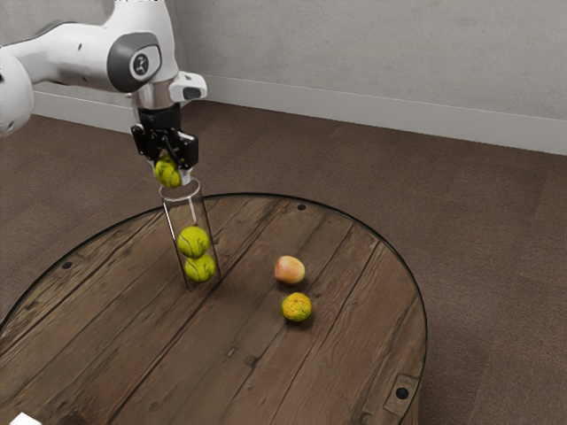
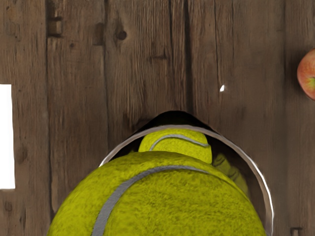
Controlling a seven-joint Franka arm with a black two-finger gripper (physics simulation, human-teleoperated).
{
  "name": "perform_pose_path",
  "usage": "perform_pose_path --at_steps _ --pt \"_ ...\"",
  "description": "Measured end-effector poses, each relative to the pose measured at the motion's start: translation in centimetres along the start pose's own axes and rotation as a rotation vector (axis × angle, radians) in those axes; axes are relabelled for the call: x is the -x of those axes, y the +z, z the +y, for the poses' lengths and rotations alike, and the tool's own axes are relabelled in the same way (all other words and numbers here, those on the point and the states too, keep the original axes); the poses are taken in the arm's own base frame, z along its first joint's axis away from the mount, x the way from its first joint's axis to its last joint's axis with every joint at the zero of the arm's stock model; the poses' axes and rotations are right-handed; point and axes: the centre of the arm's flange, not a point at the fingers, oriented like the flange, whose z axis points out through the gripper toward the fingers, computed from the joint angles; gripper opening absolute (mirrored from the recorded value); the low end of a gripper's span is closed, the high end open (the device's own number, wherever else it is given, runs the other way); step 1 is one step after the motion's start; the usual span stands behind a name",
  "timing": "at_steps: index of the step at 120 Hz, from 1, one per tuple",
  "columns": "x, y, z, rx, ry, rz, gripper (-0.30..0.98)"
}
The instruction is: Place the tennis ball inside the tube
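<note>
exterior view: franka arm (image 1: 55, 55) came in from upper left, white shell, dark joint cover. round emblem (image 1: 142, 65) on that cover, pale mark on dark, too small to read. black gripper (image 1: 171, 168) pointed down, its two fingers closed in on a tennis ball (image 1: 167, 173) and pinching it from both sides. ball yellow-green, grey seam curving over it in the wrist view; no lettering could be made out on the part that faced the camera. held ball sat at the mouth of a clear tube (image 1: 181, 194); could not tell whether its underside had crossed the rim. tube stood on a round table (image 1: 239, 354) of worn brown planks with a dark edge band. inside, two more balls stacked: upper ball (image 1: 193, 242) on lower ball (image 1: 200, 268), both seamed. wrist view: held ball large over the tube mouth, pale rim arcing round it, part of a ball seen down inside. to the exterior view's right of the tube, apart from it: a red and yellow fruit (image 1: 289, 270), and near it a rough yellow-green round thing (image 1: 297, 307). white object (image 1: 25, 419) at the exterior view's lower left, mostly cut off by the frame.
</note>
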Motion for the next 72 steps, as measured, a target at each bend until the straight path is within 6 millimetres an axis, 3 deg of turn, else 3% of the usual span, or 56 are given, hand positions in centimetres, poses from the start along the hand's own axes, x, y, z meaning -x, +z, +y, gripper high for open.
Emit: perform_pose_path --at_steps 32,41,57,72 --pt "0.2 -0.1 0.1 0.010 0.003 0.000 0.60" --pt "2.6 -2.3 0.7 0.021 0.013 0.012 0.63" --pt "7.2 -8.1 4.7 0.047 0.087 0.074 0.66" --pt "8.3 -9.5 8.2 0.071 0.155 0.076 0.67"
